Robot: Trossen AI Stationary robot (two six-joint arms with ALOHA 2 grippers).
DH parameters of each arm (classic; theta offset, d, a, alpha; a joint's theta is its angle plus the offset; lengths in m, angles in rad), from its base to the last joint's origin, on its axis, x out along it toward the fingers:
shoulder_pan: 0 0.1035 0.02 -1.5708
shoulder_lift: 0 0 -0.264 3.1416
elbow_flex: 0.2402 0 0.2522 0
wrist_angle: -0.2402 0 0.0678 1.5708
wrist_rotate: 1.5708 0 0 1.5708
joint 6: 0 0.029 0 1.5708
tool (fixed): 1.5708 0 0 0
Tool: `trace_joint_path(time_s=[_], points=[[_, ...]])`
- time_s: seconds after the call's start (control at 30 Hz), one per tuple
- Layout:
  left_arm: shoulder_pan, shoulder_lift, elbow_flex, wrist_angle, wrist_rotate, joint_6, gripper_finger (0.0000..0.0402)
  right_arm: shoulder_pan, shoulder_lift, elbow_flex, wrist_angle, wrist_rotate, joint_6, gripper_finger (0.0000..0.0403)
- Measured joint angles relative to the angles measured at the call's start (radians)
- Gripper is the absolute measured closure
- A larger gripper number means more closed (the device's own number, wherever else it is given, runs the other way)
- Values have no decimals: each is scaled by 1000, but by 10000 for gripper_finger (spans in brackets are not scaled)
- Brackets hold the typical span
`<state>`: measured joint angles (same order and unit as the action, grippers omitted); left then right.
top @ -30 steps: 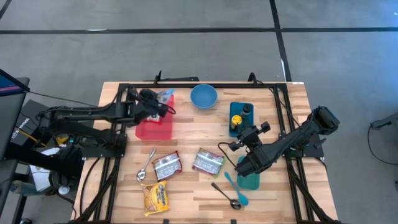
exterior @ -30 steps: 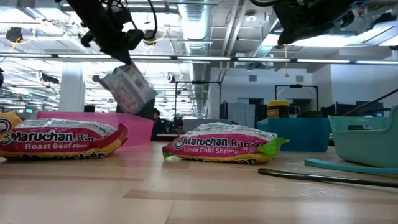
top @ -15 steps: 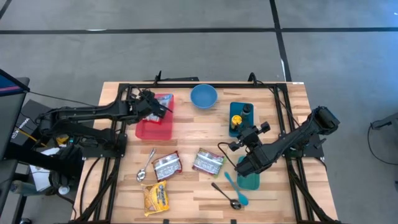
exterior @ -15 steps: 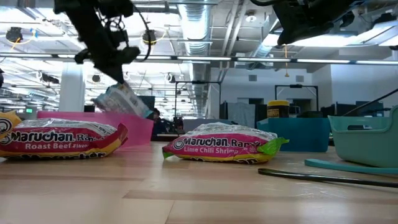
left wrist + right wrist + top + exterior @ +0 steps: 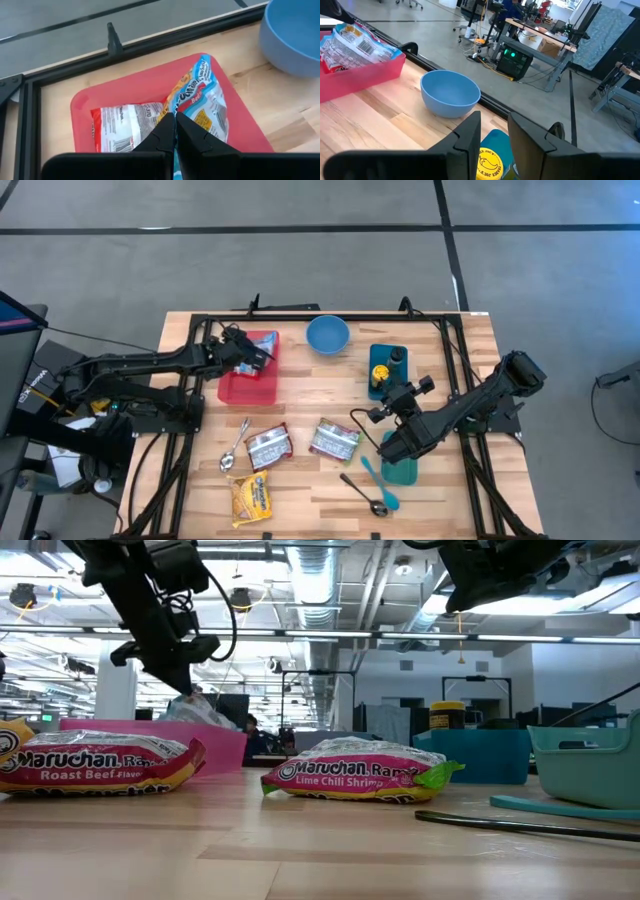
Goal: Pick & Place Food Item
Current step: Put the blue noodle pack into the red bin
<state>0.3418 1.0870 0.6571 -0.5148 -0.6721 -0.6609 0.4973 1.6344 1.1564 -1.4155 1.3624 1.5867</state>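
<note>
A shallow red plastic tray [image 5: 85,107] sits at the far left of the wooden slat table [image 5: 300,395], and two crinkled foil noodle packets lie in it. One is a flat red-and-white packet with a barcode [image 5: 122,127] lying against the tray floor. The other is a shiny blue-and-silver ramen packet with orange print [image 5: 202,100], slanted across the first and reaching toward the tray's rim. The left gripper [image 5: 175,131] hangs over the tray with its two dark fingers pressed together on the lower edge of this blue-and-silver packet, so the packet is in the tray but not yet released.

Beside the tray stands a round light-blue plastic bowl [image 5: 327,335], which looks empty from above. To its right a deep teal rectangular bin [image 5: 385,370] holds a yellow-lidded jar [image 5: 379,372] and a dark bottle [image 5: 398,358]. A smaller teal cup-like bin [image 5: 400,470] stands near the table's front, partly hidden under the right arm, so its contents cannot be made out.

The right gripper [image 5: 494,131] hovers above that front area, fingers a little apart and gripping nothing.

Two more ramen packets, a roast beef one [image 5: 95,760] and a lime chili shrimp one [image 5: 355,772], lie loose on the table.
</note>
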Motion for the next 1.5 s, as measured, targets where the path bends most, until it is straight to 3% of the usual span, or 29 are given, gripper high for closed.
trace_joint_path(time_s=[0.73, 0.93, 1.5], points=[[8, 0, 0, -45, 25, 1, 374, 0, 0, 0, 0, 0, 0, 311], [7, 0, 0, -46, 78, 1, 333, 0, 0, 0, 0, 0, 0, 311], [6, 0, 0, -46, 79, 9, 175, 0, 0, 0, 0, -1, 0, 311]])
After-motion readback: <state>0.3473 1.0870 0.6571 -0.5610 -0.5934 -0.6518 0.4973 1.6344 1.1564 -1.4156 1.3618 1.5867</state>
